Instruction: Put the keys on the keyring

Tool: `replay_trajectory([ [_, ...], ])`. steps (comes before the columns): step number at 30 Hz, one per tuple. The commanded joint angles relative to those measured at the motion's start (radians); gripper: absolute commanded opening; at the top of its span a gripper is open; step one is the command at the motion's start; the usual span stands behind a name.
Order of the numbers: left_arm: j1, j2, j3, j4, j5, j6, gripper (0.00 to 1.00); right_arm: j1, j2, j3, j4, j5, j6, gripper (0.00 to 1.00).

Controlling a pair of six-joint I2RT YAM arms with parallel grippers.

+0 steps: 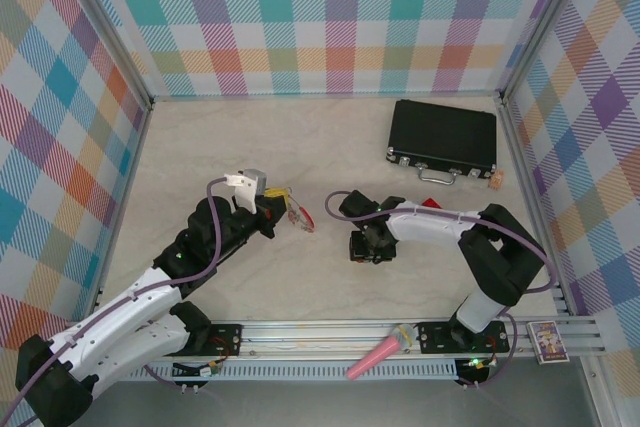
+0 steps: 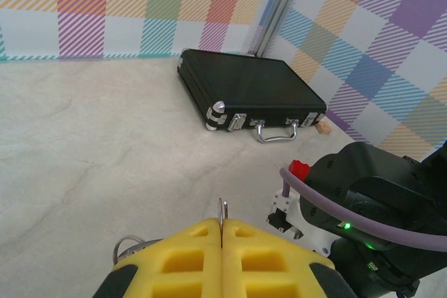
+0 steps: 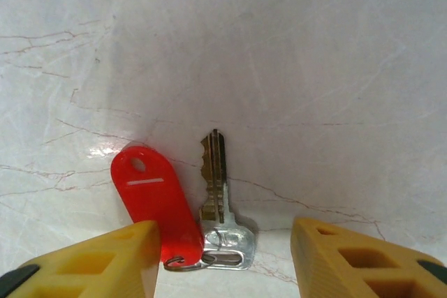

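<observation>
Left gripper [image 2: 222, 234] clenched; yellow ribbed pads [image 2: 181, 259] pressed flat together at bottom centre of the left wrist view, pinching the keyring [image 2: 222, 209]; the ring is thin silvery wire, seen edge-on, poking straight up from the seam. In the top view the left gripper [image 1: 281, 209] sits left of centre, with the keyring [image 1: 299, 217] sticking out on its right side, reddish in part.

Right gripper [image 3: 223, 239] released; its two yellow fingers [image 3: 356, 259] spread wide at the bottom corners of the right wrist view, straddling the key [image 3: 222, 200] without touching it. The key is flat silvery metal, with a toothed blade pointing up-frame and a squarish head; it lies on the table [image 3: 293, 54]. A glossy red plastic tag [image 3: 155, 197], oblong with a slot hole, lies just left of the key, touching it; a small wire loop [image 3: 183, 263] joins the two at the bottom.

Table is pale marble-look, veined and shiny. In the top view the right gripper [image 1: 368, 245] is at centre. A black rectangular case [image 1: 443, 135] with chrome latches and handle lies upper right.
</observation>
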Motion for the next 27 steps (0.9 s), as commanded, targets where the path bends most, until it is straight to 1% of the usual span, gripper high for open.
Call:
replay_trajectory([
  [1, 0.004, -0.014, -0.011, 0.053, 0.0, 0.007, 0.0, 0.007, -0.035, -0.026, -0.028, 0.017, 0.022, 0.5],
  [17, 0.004, -0.009, -0.011, 0.056, 0.004, 0.005, 0.0, 0.006, -0.137, -0.107, -0.049, 0.033, 0.063, 0.48],
  [21, 0.004, -0.013, -0.01, 0.054, 0.004, 0.003, 0.0, 0.006, -0.177, -0.112, -0.014, 0.007, 0.096, 0.48],
  [24, 0.004, -0.014, -0.012, 0.058, 0.004, 0.0, 0.0, 0.005, -0.237, -0.138, 0.038, -0.014, 0.146, 0.47],
  [27, 0.004, -0.014, -0.015, 0.066, 0.01, -0.005, 0.0, 0.003, -0.307, -0.195, 0.116, -0.043, 0.239, 0.43],
])
